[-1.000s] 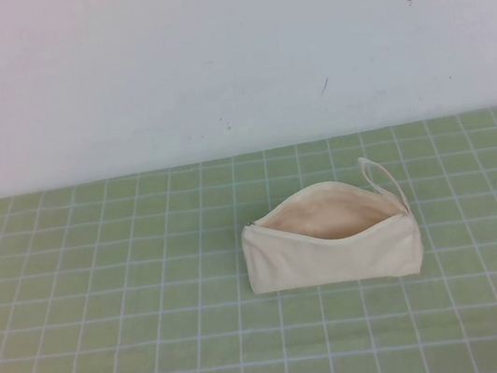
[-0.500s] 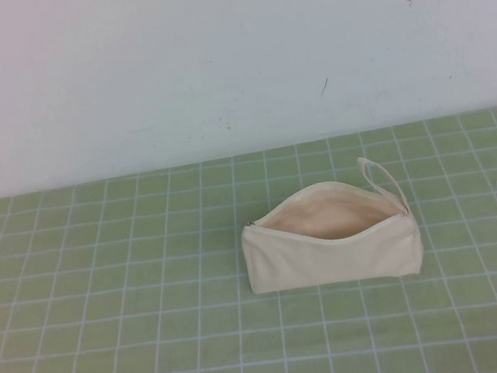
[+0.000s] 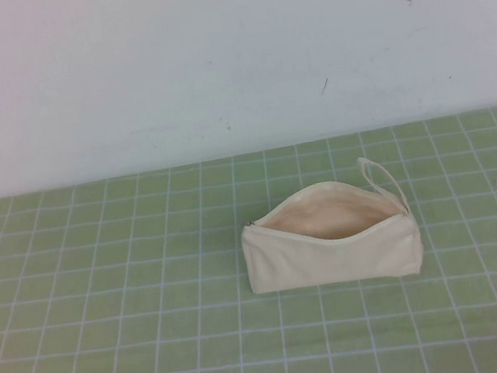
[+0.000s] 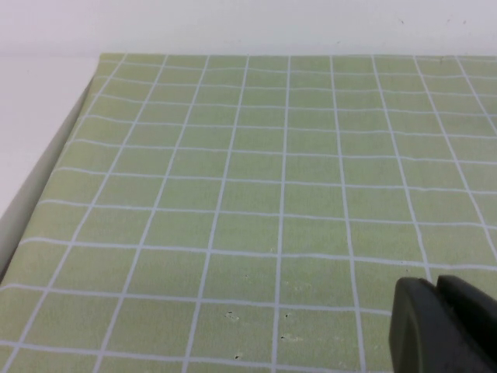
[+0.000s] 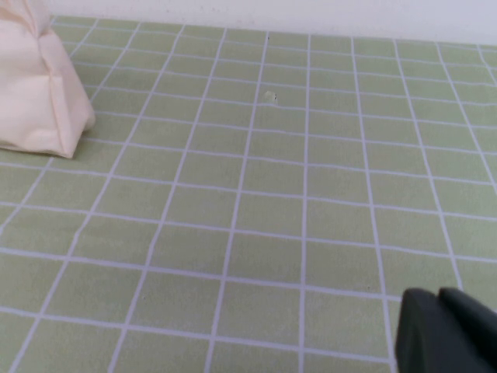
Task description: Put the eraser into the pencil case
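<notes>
Pencil case (image 3: 332, 247) is sitting unzipped, mouth gaping, on your green grid surface (image 3: 106, 304). Left claw (image 4: 446, 326) and right claw (image 5: 446, 330) are hovering low over it; spread: both fully shut.

Your high view looks down from the robot's side across the desk (image 3: 112, 341) toward the wall (image 3: 210, 60). Each wrist view sits low and close over the grid mat. The left gripper (image 4: 443, 326) edges its frame, the right gripper (image 5: 446, 330) its own. High and right wrist views share the pencil case (image 3: 332, 247) (image 5: 35, 93).
</notes>
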`<act>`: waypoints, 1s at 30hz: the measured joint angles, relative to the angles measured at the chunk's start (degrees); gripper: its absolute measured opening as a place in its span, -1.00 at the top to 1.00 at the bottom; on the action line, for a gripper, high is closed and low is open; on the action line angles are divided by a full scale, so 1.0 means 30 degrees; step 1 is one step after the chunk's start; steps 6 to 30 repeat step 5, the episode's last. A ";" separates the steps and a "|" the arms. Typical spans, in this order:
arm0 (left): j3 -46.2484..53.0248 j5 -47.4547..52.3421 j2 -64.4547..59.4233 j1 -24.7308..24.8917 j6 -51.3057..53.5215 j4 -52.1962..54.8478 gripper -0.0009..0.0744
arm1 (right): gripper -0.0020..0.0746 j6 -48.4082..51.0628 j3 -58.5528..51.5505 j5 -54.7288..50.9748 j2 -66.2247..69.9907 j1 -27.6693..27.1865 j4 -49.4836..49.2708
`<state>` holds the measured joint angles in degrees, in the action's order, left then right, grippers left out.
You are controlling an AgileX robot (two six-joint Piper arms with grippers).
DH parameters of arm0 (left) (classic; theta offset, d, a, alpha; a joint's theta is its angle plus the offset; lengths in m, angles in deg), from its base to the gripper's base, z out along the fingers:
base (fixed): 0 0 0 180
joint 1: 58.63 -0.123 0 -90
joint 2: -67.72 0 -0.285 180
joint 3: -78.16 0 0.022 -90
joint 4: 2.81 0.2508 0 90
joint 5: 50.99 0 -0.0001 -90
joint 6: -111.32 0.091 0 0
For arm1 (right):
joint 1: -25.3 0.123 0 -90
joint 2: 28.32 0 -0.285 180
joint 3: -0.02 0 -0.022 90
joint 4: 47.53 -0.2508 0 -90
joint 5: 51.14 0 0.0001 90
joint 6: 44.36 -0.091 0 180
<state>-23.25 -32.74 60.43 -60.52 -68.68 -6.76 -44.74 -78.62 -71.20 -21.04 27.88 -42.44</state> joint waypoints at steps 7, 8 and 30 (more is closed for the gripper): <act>0.0000 0.0000 0.0000 0.0000 0.0000 0.0027 0.98 | 0.95 0.0000 0.0000 0.0000 0.0000 0.0000 0.0000; 0.0000 0.0000 0.0000 0.0000 0.0000 0.0027 0.98 | 0.95 0.0000 0.0000 0.0000 0.0000 0.0000 0.0000; 0.0000 0.0000 0.0000 0.0000 0.0000 0.0027 0.98 | 0.95 0.0000 0.0000 0.0000 0.0000 0.0000 0.0000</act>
